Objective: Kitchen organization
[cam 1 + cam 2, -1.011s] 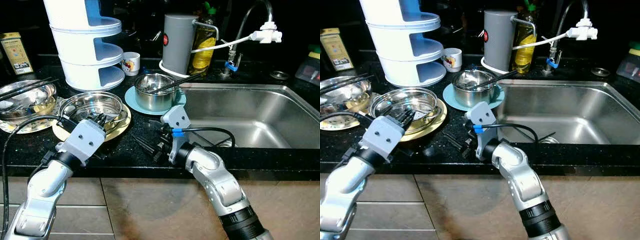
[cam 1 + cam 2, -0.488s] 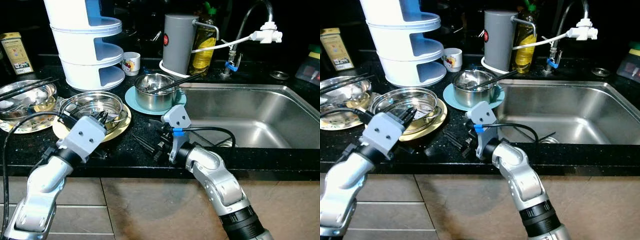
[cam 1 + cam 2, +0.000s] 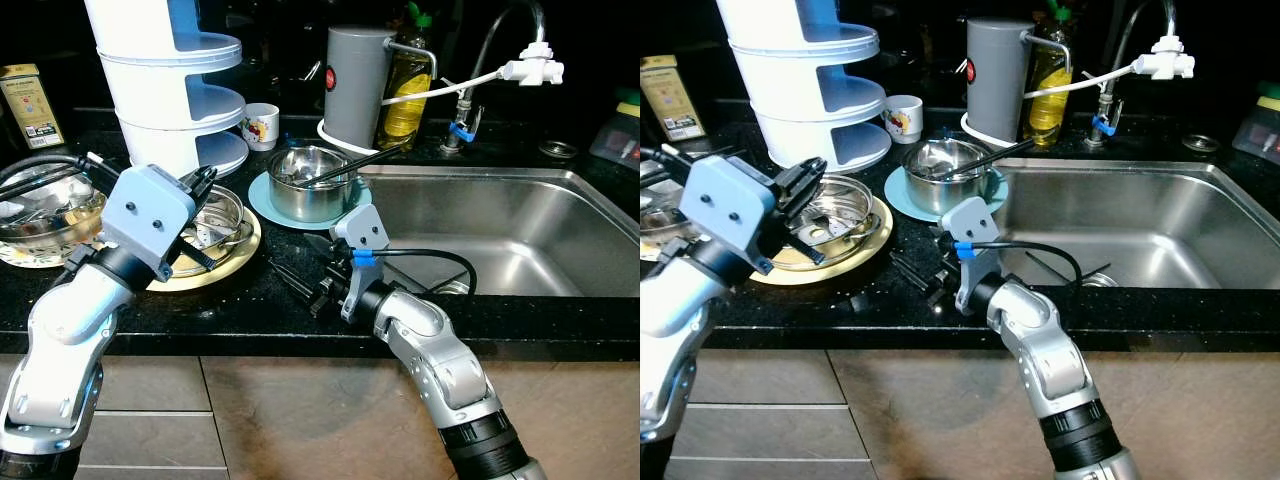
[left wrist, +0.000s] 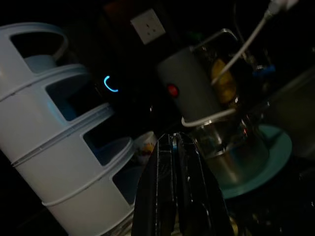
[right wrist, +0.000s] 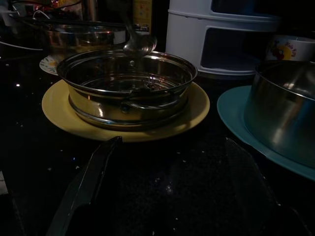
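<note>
1. The left gripper hangs raised above the wide, shallow stainless steel bowl, its black fingers pressed together with a metal spoon between them.
2. That steel bowl sits on a round yellow plate on the black speckled countertop, in front of the white and blue three-tier plastic rack.
3. The right gripper rests low on the countertop just right of the yellow plate, its two fingers spread wide apart, holding nothing and pointing toward the bowl.
4. Behind it, a smaller deep steel pot stands on a teal round plate, with dark chopsticks lying across its rim.
5. A tall grey cylindrical jug with a red dot stands behind the pot, next to a yellow oil bottle.
6. The stainless steel sink lies to the right, under a curved tap.
7. On the far left, another steel bowl holds utensils on a patterned plate.
</note>
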